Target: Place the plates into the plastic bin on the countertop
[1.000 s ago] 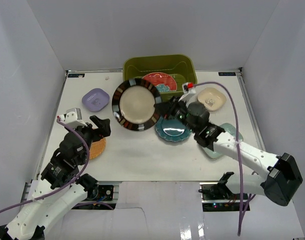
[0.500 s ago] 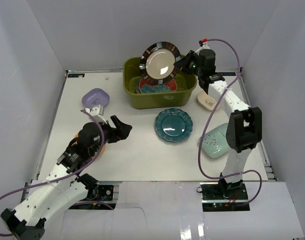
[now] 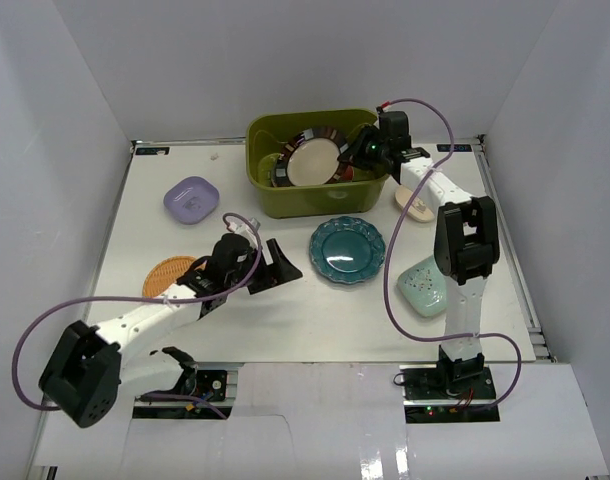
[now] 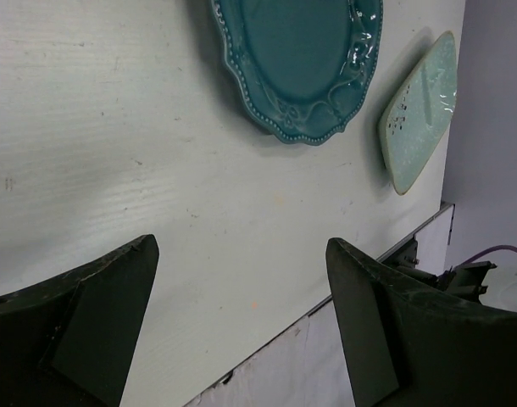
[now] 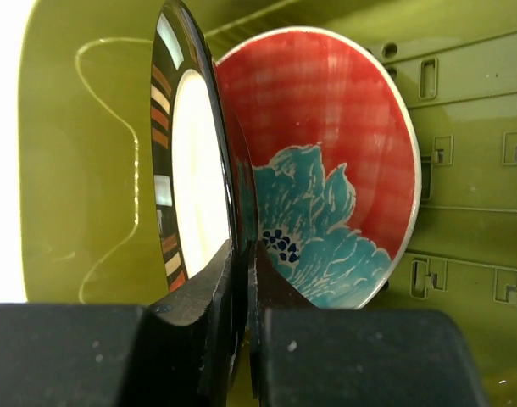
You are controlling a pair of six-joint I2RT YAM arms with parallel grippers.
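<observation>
Nearest the front edge of the bench [image 3: 285,320], the mint plate [image 3: 425,285] lay by the right edge and the orange plate [image 3: 168,275] by the left edge, partly under the left arm. Between them the left gripper [image 3: 275,270] hung low over bare bench with its jaws spread wide and nothing in them. In its wrist view the fingers [image 4: 97,322] framed empty surface, with the teal plate [image 4: 301,64] and the mint plate [image 4: 418,110] ahead of them.

The teal plate [image 3: 347,249] sat flat right of the bench's middle, just beyond that gripper and apart from it. Farther back, the lavender plate [image 3: 191,199] lay toward the left edge and the cream plate [image 3: 417,205] toward the right, half hidden by the right arm.

At the far edge stood the bin [image 3: 260,180]. The right gripper [image 3: 357,155] reached into it, clamped on the rim of the black-rimmed plate [image 3: 310,165], which stood tilted on edge inside. The right wrist view showed the gripper [image 5: 241,250] pinching that plate [image 5: 195,170], close in front of the red plate [image 5: 326,170], which also lay in the bin [image 5: 72,170].
</observation>
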